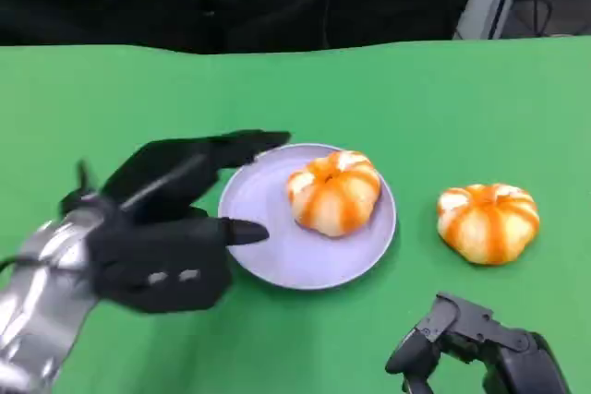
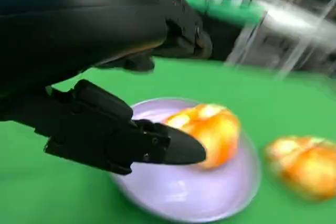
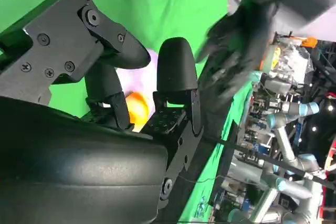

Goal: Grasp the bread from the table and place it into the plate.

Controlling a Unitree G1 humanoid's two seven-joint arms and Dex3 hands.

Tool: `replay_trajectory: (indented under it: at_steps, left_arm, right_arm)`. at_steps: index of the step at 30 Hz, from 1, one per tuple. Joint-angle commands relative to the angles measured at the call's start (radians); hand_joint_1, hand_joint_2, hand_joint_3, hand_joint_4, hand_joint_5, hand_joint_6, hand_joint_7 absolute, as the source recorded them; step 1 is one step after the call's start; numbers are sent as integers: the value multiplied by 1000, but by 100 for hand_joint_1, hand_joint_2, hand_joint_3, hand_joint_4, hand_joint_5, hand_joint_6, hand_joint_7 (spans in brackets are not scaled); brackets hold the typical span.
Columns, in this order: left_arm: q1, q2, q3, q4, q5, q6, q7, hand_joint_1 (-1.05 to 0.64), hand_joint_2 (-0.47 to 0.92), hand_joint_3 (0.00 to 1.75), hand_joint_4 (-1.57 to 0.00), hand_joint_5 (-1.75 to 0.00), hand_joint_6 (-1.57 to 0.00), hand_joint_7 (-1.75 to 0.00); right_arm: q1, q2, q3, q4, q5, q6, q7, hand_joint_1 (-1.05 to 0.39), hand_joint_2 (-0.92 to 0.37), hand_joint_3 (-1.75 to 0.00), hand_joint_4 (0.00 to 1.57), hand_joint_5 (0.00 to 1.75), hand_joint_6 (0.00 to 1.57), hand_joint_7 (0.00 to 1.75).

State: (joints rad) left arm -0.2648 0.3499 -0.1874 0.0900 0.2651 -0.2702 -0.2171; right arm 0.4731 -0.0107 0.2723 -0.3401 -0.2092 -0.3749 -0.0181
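Left hand (image 1: 171, 228), black and many-fingered on its silver forearm (image 1: 37, 311), hovers at the near-left rim of the lavender plate (image 1: 277, 260) with fingers spread wide and nothing between them. From the head view, the upper fingers (image 1: 245, 145) reach over the plate's far-left edge while a lower one points across its near-left rim toward the bread (image 1: 334, 191), stopping short of it. That bread, a round bun striped orange and cream, sits inside the plate, toward its right side. A second bun (image 1: 488, 220) of the same kind lies on the green table (image 1: 462, 99) to the right of the plate, apart from it.

From the left wrist view, the same hand (image 2: 157, 103) is seen from behind: one finger (image 2: 173, 148) stretches over the plate (image 2: 220, 203), its tip overlapping the bread (image 2: 212, 129) in the view with no plate showing between them, a closeness the head view leaves harder to judge. The second bun (image 2: 307, 166) appears blurred at the edge, off the plate.

The right hand (image 1: 471, 343) shows at the lower right of the head view, low over the table and near the second bun without touching it. Its wrist view shows its fingers (image 3: 176, 72) parted and bare, holding nothing (image 3: 142, 72), with a patch of orange bun (image 3: 137, 107) glimpsed between them; which bun that is cannot be told. Beyond them, that view also catches the blurred left hand (image 3: 241, 30) and lab equipment (image 3: 283, 114) past the table's edge.
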Motion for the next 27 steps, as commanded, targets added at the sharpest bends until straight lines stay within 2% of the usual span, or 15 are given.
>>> replay_trajectory:
  at_steps: [1,4,5,6,7,9,12,14,17,19,23,27]
  left_arm:
    - [166,-54,108,-139,-171,7,16,-25,92,22,-59,-102,-81,-31]
    - [186,-64,122,-165,-183,20,7,-23,92,23,-59,-110,-81,-37]
    - [256,-86,154,-212,-235,24,17,-23,92,23,-59,-110,-81,-38]
    - [321,-106,181,-251,-284,20,24,-13,80,54,-60,-134,-74,-81]
    - [366,-121,201,-281,-318,19,27,-8,67,82,-60,-146,-66,-108]
    - [441,-147,220,-318,-360,7,26,-4,55,108,-62,-157,-59,-132]
    - [546,-191,230,-369,-395,-6,36,-1,56,110,-68,-166,-61,-141]
    - [601,-219,233,-370,-404,-53,38,-3,63,95,-67,-172,-61,-148]
    - [618,-239,236,-330,-427,-124,11,-6,56,105,-74,-174,-64,-166]
    - [618,-239,230,-303,-436,-155,-13,-7,51,110,-79,-175,-65,-170]
    - [614,-238,213,-256,-467,-195,-65,-12,30,130,-91,-175,-68,-174]
    - [611,-238,214,-239,-471,-216,-84,-14,28,123,-89,-175,-66,-175]
  right_arm:
    - [0,-4,2,-7,4,2,-2,-6,-36,-130,72,160,79,128]
    - [-1,-4,2,-7,5,2,-2,-6,-36,-130,72,160,79,129]
    - [-1,-4,3,-8,3,3,-2,-6,-36,-130,72,160,79,129]
    - [-2,-5,3,-8,2,4,-2,-6,-35,-131,73,160,79,129]
    - [-2,-5,3,-8,2,5,-3,-6,-35,-131,73,160,79,129]
    - [-2,-8,1,-10,6,7,0,-6,-35,-132,73,159,79,129]
    - [0,-15,-8,-14,18,8,7,-7,-35,-131,73,159,79,128]
    - [1,-20,-15,-13,26,5,11,-7,-35,-131,72,159,79,128]
    - [3,-24,-22,-14,30,4,16,-8,-35,-130,72,159,79,128]
    - [6,-27,-28,-14,39,5,22,-8,-36,-129,72,159,79,128]
    - [15,-34,-40,-18,55,4,31,-8,-36,-128,71,159,79,127]
    - [21,-34,-40,-21,53,0,30,-9,-36,-127,71,159,79,127]
